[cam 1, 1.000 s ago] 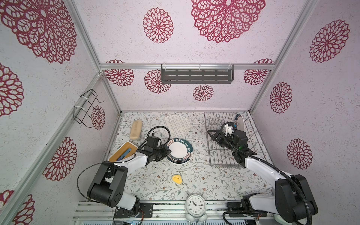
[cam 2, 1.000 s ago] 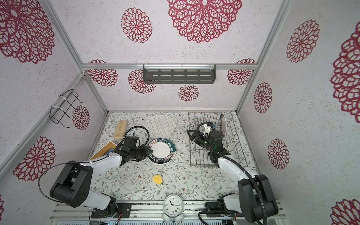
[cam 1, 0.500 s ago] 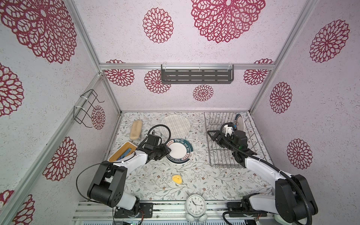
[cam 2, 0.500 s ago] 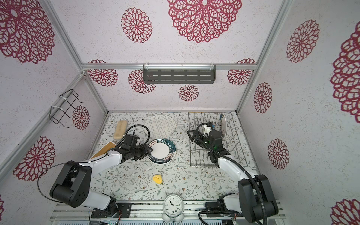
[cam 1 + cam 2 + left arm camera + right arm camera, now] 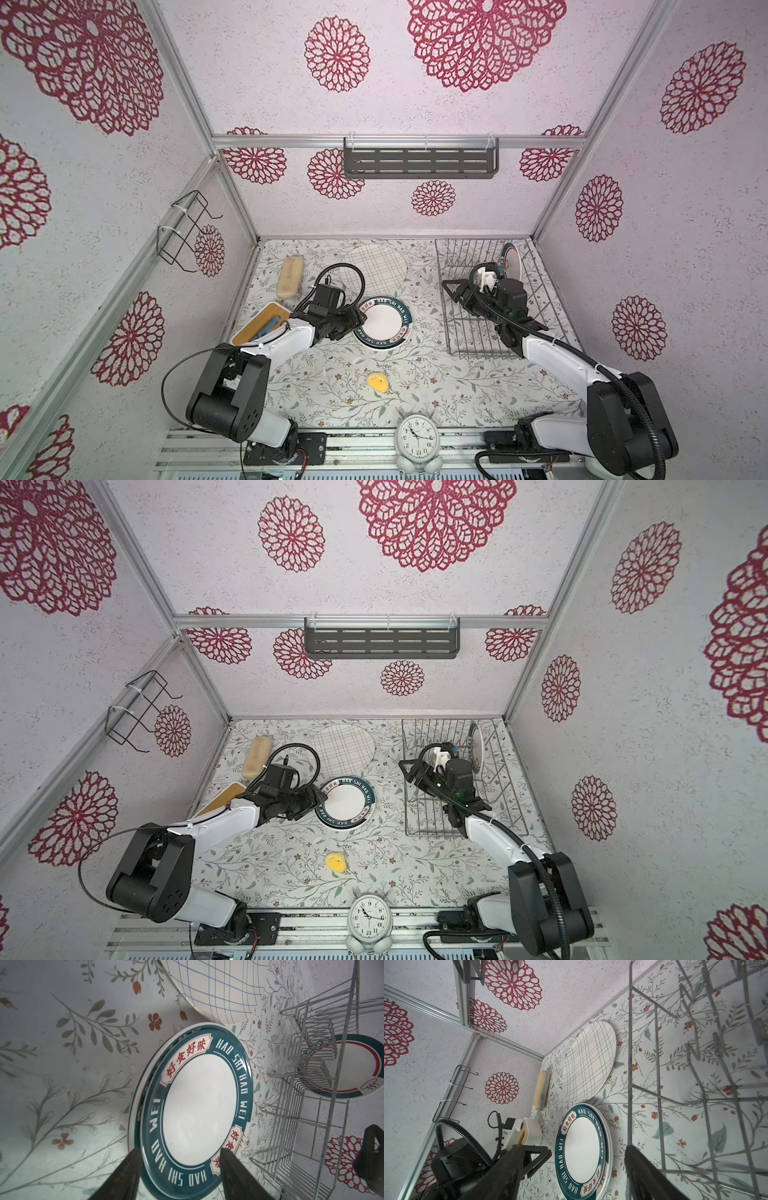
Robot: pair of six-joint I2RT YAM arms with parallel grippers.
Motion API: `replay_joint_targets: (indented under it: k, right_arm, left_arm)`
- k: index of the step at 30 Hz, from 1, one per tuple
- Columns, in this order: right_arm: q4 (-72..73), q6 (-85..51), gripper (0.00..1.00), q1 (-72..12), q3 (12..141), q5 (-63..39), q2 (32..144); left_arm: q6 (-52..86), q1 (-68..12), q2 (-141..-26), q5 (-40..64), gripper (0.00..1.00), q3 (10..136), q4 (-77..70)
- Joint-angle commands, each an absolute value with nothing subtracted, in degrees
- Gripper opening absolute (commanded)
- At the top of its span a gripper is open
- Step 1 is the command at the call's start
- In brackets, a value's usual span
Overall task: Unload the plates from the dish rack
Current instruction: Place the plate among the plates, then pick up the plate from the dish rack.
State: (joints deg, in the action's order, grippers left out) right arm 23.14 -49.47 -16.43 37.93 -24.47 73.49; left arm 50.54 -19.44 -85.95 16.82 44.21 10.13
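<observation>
On the floral table [image 5: 332,386], beside the rack: stack of teal-rimmed plates [image 5: 384,322], the lettered top one lying flat, a little off-centre on the plate beneath. Item, grid plate [image 5: 374,268]: cream, flat, just beyond the stack. Item, dish rack [image 5: 476,354]: one upright plate [image 5: 512,262] among the tines at the far end, the only one seen in it. Step in hand, by judgement: release of the top plate onto the stack, with one plate left to unload. Handling note: draw the left gripper [image 5: 180,1151] back level and low, clear of the rim, so the top plate is not dragged off its fellow; then take the upright plate by its upper edge and lift it straight out of the tines. Left gripper: jaws parted, fingers either side of the stack's near rim, grasping nothing; whether a pad brushes the rim cannot be told. Right gripper [image 5: 573,1148]: jaws wide apart, empty, hovering over the rack, fingers pointing toward the stack and away from the upright plate.
</observation>
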Motion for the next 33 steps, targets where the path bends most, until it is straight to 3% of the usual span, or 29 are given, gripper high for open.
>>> replay_joint_targets:
  k: [1, 10, 26, 30, 33]
  right_arm:
    - [23.6, -47.5, 0.79, -16.3, 40.1, -24.2, 71.7]
    - [14.6, -40.8, 0.8, -16.3, 43.0, -19.3, 70.6]
    - [-20.4, -16.9, 0.89, -16.2, 61.8, 18.4, 75.5]
    - [-22.6, -13.7, 0.9, -16.3, 65.4, 28.3, 78.5]
    - [-23.2, -10.9, 0.85, -16.1, 67.9, 35.2, 81.5]
  left_arm:
    - [49.6, -19.6, -85.8, 16.6, 0.65, 45.4, 9.7]
    - [49.1, -19.9, -83.3, 16.5, 0.66, 45.5, 7.8]
    - [48.9, -20.4, -85.4, 18.7, 0.67, 47.6, 4.0]
    - [49.4, -20.9, -85.8, 19.0, 0.67, 47.5, 3.0]
    - [49.8, -21.0, -86.4, 19.5, 0.67, 47.6, 2.2]
